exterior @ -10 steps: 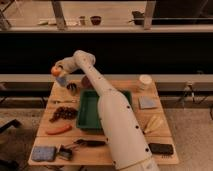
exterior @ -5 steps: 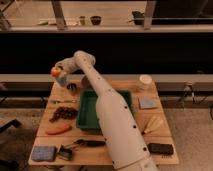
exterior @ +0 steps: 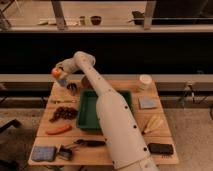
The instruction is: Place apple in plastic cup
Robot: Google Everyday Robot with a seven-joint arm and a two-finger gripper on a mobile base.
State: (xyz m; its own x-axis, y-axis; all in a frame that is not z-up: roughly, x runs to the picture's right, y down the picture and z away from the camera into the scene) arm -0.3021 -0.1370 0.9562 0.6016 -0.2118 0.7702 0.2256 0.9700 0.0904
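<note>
The apple [exterior: 55, 72], small and orange-red, sits at the tip of my gripper [exterior: 59, 75], which is shut on it above the table's far left corner. The arm reaches from the lower right up across the table and bends back down to that corner. The plastic cup [exterior: 63, 82], light blue, stands on the table just below and slightly right of the apple. The apple is above the cup's rim, not inside it.
A green tray [exterior: 85, 107] lies mid-table, partly behind the arm. A dark grape bunch [exterior: 64, 113], a carrot-like thing [exterior: 58, 129] and a blue sponge [exterior: 43, 152] lie on the left. A white round container [exterior: 145, 81] and a grey cloth [exterior: 148, 103] are on the right. A dark red bowl [exterior: 86, 81] is beside the cup.
The gripper with the apple has stayed over the cup, shifting only slightly. Nothing else on the table has moved.
</note>
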